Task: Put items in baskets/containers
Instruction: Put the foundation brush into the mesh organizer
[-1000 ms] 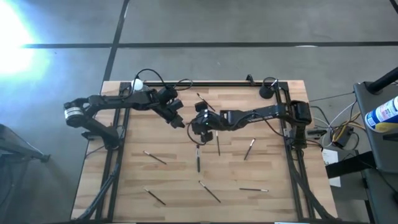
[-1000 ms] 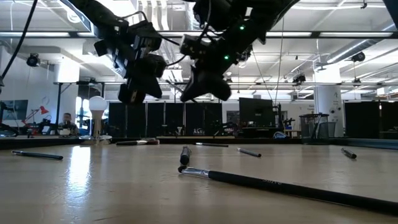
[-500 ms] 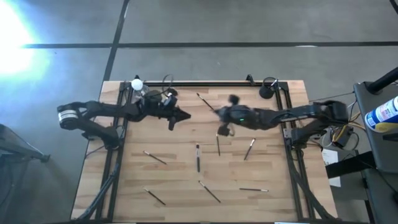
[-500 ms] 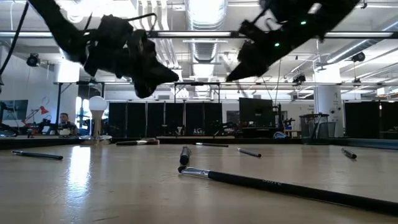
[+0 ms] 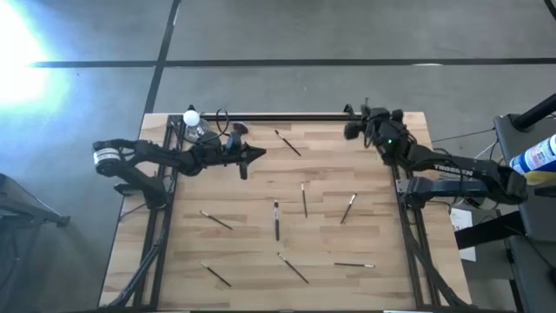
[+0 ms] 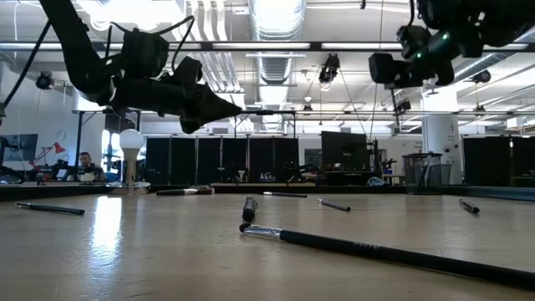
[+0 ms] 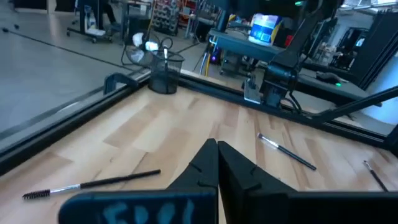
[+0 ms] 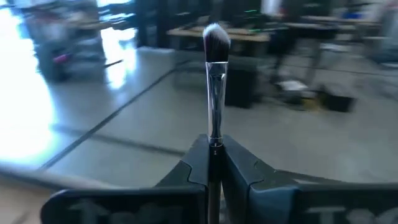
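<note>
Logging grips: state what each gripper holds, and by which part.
Right gripper: a makeup brush, pinched at the top of its handle, by the ferrule. Left gripper: shut, nothing held.

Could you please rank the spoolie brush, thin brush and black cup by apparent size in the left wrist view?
1. spoolie brush
2. thin brush
3. black cup, though farthest off, so true size is unsure.
</note>
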Controlling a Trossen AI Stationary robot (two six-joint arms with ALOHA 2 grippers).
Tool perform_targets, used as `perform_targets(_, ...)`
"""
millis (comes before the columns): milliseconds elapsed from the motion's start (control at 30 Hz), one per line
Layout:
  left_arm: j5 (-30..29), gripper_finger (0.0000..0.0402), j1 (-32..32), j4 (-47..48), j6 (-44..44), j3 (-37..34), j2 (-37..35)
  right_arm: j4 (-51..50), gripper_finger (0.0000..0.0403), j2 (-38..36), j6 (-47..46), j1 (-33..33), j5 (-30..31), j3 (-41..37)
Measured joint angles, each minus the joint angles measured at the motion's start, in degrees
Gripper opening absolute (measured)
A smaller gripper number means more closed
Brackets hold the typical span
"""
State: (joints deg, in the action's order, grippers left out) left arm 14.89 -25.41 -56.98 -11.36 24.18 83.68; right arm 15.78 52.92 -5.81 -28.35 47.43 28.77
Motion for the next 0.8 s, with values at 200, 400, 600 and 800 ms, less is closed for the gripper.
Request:
perform_targets(200, 0.0, 0.0000, 0.0, -0.5, 1.1, 0.0, 1.8, 7.5, 0.0014, 4.9, -1.3, -9.5, 5.7, -1.2)
perform_targets(400, 0.0, 0.0000, 0.0, -0.5, 1.5, 0.0, 2.3, 12.6, 0.0014, 13.9, -5.1, -15.5, 6.8, -1.2)
perform_targets(600, 0.0, 0.0000, 0.0, -0.4, 1.5, -0.1, 2.3, 14.8, 0.0014, 22.2, -9.0, -17.5, 10.9, 0.4)
perform_targets(800, 0.5, 0.0000, 0.0, -0.2, 1.5, -0.4, 2.3, 8.9, 0.0014, 27.7, -19.2, -18.3, 11.2, 2.2)
